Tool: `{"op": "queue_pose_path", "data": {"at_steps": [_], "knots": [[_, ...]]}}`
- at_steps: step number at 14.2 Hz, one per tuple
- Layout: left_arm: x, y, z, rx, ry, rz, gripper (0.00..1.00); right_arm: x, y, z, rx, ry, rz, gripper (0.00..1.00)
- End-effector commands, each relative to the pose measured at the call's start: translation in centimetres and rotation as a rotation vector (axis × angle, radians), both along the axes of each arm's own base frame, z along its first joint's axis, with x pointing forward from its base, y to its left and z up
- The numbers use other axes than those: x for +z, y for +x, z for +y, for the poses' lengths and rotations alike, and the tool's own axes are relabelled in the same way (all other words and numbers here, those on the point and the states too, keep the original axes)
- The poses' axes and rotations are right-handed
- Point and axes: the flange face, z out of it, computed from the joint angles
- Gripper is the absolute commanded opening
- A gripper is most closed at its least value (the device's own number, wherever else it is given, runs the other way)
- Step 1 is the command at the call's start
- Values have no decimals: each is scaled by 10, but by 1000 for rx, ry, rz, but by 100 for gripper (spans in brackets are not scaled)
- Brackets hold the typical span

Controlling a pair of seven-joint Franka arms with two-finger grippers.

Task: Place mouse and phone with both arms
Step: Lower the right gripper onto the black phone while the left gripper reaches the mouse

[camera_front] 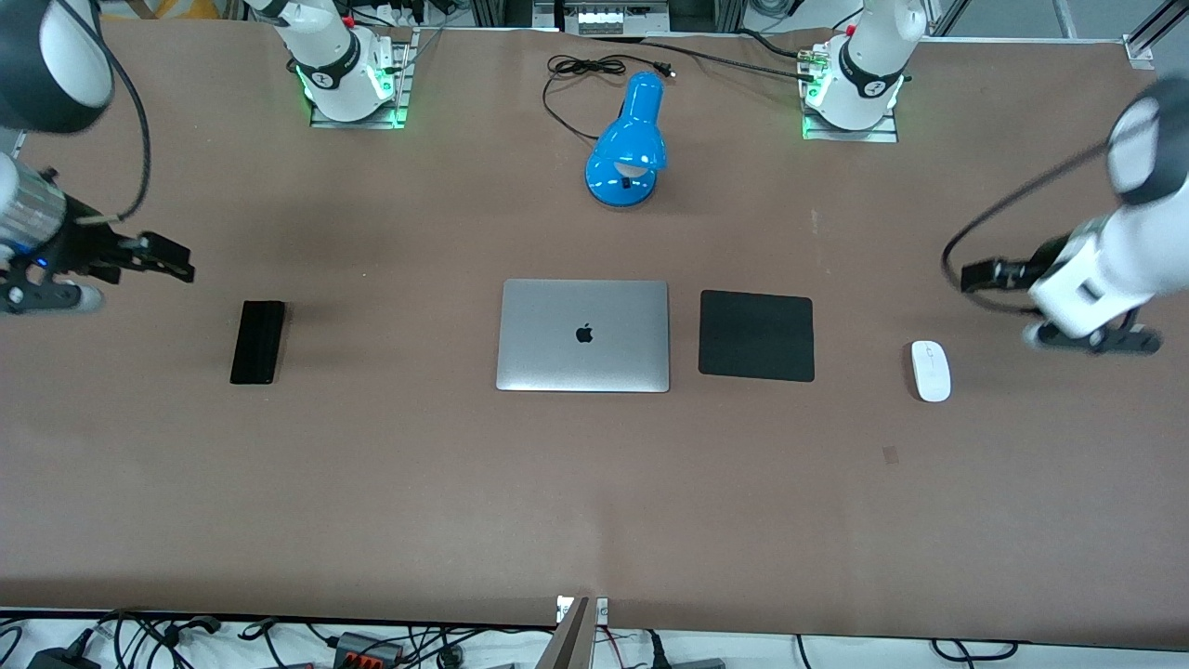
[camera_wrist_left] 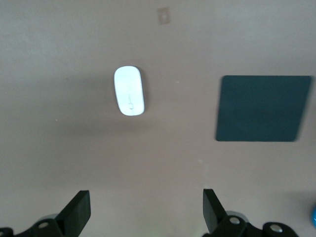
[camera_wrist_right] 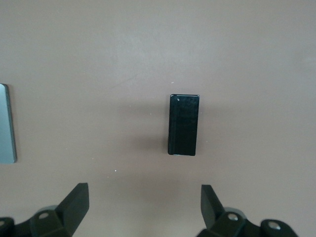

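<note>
Currently both arms are staged for pickup, nothing held. Left claw (camera_wrist_left: 145, 210) spread wide, up in the air near the mouse (camera_front: 930, 370), which lies flat on the bench (camera_front: 594, 502) toward the left arm's end, well apart from the mouse pad (camera_front: 756, 335). Right claw (camera_wrist_right: 143, 207) equally wide, above the bench near the phone (camera_front: 257, 341), which lies flat toward the right arm's end. Laptop (camera_front: 583, 334) sits closed mid-bench, pad just beside it, likely the mouse's target. One item per side, so each arm likely works its own end with no crossing.
</note>
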Motion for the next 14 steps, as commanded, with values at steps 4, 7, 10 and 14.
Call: {"op": "queue_pose_path", "data": {"at_steps": [4,7,10,14], "knots": [[-118,22,32,48,16,-26,100,-81,28,-29,-39,3,37,100],[-169,2,32,80,16,-101,100,-130,37,-50,-71,8,65,100],[-211,-13,26,65,10,-217,100,-172,41,-60,-85,11,93,100],[-234,-25,42,43,3,-280,100,-232,27,-66,-96,12,65,100]]}}
